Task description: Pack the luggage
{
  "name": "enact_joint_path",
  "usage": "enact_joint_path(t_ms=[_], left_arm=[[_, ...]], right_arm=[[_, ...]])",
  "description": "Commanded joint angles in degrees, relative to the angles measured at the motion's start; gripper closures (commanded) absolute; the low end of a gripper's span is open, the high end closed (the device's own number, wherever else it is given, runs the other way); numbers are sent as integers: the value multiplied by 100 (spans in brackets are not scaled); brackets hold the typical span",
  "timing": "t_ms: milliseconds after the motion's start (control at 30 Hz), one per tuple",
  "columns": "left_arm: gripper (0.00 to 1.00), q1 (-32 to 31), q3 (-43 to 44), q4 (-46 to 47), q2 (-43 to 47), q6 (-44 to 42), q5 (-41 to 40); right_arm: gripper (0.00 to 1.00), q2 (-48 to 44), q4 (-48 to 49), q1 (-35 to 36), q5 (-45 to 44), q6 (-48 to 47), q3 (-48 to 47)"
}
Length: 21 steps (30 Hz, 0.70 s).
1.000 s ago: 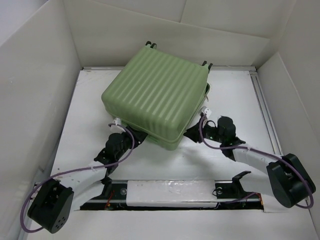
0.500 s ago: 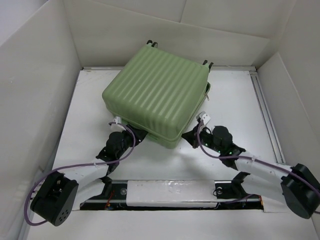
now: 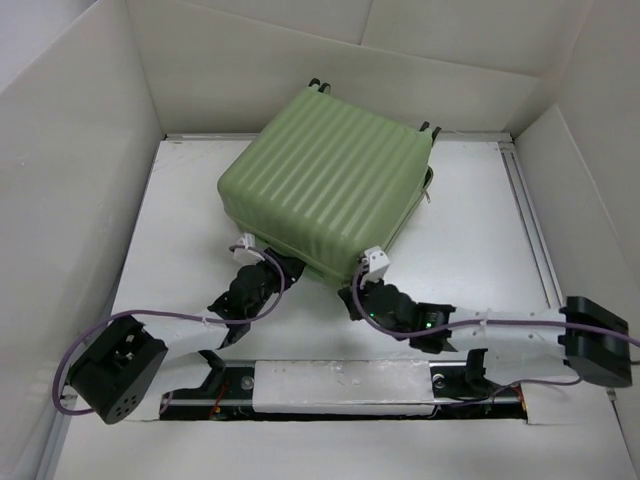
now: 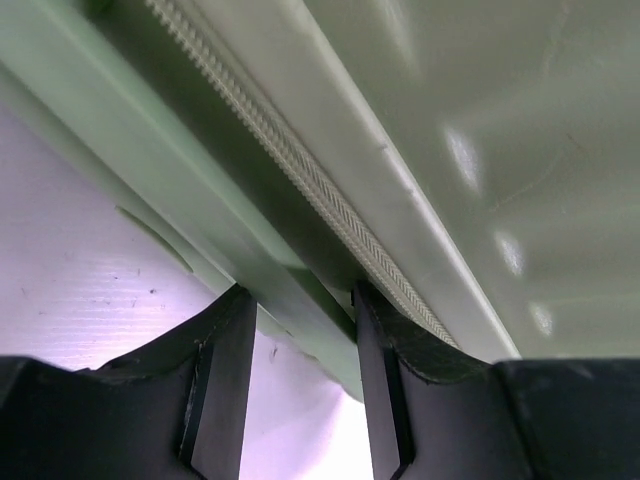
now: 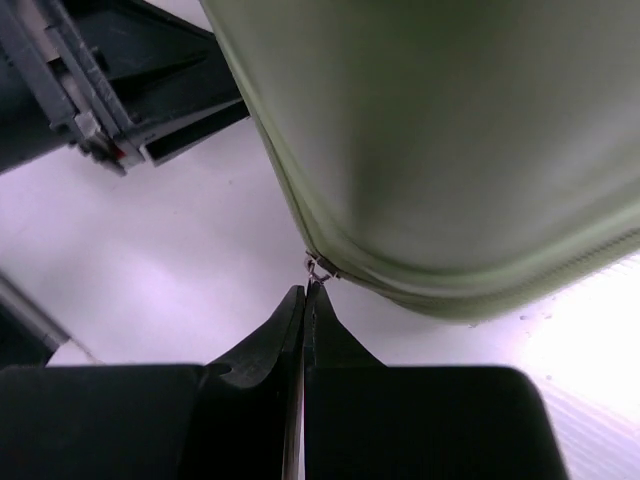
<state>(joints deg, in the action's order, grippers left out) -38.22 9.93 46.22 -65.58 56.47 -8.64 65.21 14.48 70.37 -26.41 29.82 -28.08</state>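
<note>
Zipping the pale-green ribbed suitcase [image 3: 325, 180] (rim clamped in the left tool [image 4: 300, 302]), the metal pull [image 5: 318, 268] at the fully closed right tool [image 5: 305, 295] must be drawn along.

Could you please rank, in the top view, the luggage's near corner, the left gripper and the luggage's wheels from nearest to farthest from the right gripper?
From the right gripper:
1. The luggage, its near corner: right at the fingertips.
2. The left gripper: to its left, on the luggage's near edge.
3. The wheels: at the luggage's far edge.
</note>
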Motion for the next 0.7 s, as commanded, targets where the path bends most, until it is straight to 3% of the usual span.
enact_joint_path(t_ms=[0, 133, 267, 500, 567, 667], left_arm=[[100, -660, 422, 475, -165, -5, 82], [100, -819, 351, 669, -227, 127, 153], [100, -889, 150, 783, -87, 128, 363], [100, -889, 79, 1415, -165, 22, 1066], [100, -889, 79, 1303, -113, -127, 1067], [100, -889, 79, 1302, -42, -127, 1145]], right_arm=[[100, 702, -339, 1012, 393, 865, -873], [100, 1090, -736, 1198, -626, 1438, -1402], [100, 1221, -736, 1199, -1443, 1439, -1639], [100, 2012, -614, 891, -1061, 675, -2955], [100, 2250, -1015, 891, -1111, 708, -3273], [100, 2076, -1079, 944, -1112, 762, -3126]])
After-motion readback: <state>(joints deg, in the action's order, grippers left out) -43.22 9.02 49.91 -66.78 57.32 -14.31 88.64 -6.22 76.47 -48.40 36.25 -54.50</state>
